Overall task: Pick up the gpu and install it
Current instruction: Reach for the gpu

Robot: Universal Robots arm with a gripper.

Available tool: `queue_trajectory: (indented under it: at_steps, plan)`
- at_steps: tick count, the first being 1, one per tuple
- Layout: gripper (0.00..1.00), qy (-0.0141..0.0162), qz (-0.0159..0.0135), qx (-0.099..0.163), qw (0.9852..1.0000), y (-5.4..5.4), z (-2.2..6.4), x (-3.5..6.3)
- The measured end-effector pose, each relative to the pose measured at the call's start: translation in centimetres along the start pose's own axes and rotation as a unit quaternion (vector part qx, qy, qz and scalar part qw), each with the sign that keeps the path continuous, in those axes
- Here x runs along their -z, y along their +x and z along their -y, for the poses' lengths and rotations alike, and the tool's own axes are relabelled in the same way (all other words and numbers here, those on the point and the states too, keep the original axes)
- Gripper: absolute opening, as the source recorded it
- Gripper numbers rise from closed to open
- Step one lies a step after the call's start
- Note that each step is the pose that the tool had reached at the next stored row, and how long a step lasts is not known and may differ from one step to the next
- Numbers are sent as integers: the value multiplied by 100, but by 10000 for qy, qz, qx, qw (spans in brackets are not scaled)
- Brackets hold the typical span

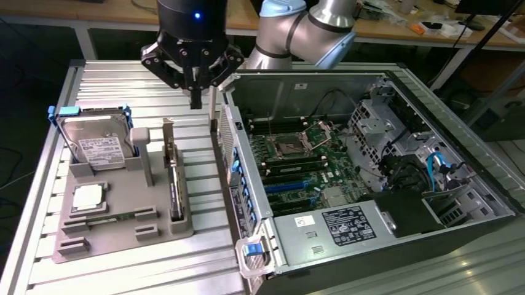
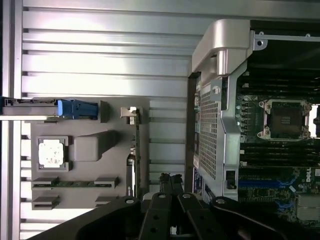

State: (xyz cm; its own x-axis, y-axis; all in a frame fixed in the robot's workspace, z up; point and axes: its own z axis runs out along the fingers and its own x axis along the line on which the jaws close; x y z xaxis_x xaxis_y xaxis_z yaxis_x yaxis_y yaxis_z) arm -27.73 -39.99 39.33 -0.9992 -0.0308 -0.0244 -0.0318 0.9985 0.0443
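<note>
The end effector [image 1: 195, 99] is held shut (nothing gripped) above the surface [image 1: 115, 80], near the gpu [image 1: 174, 190] stood edgewise in a grey holder [image 1: 123, 236].

The exterior camera sits high above the slatted table [image 1: 123, 80] and looks down obliquely. It takes in the grey parts holder [image 1: 123, 236] at the exterior view's left, the open computer case [image 1: 328, 86] at its right, and workbenches [image 1: 107, 12] behind. The wrist camera faces straight down past the gripper [image 2: 170, 182], closer in. Both views cover the parts holder, the case's perforated wall and the motherboard [image 2: 280, 125].
</note>
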Motion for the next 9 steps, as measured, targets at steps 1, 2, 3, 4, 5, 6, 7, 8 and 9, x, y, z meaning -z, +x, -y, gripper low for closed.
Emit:
queue_trajectory:
  at_steps: [1, 2, 3, 4, 5, 6, 7, 8, 9]
  plan:
    - [11, 0, 0, 5, 10000, 28, -1, 1]
    - [11, 0, 0, 9, 10000, 58, -2, 1]
    - [11, -1, 0, 14, 10000, 87, -3, 2]
    - [11, -1, 0, 19, 10000, 117, -4, 2]
    - [11, -1, 0, 24, 10000, 147, -5, 3]
    - [11, -1, 0, 28, 10000, 175, -5, 3]
    - [11, -1, -1, 33, 10000, 205, -7, 4]
    - [11, -1, -2, 38, 10000, 233, -7, 5]
    - [11, -1, -2, 42, 10000, 263, -8, 6]
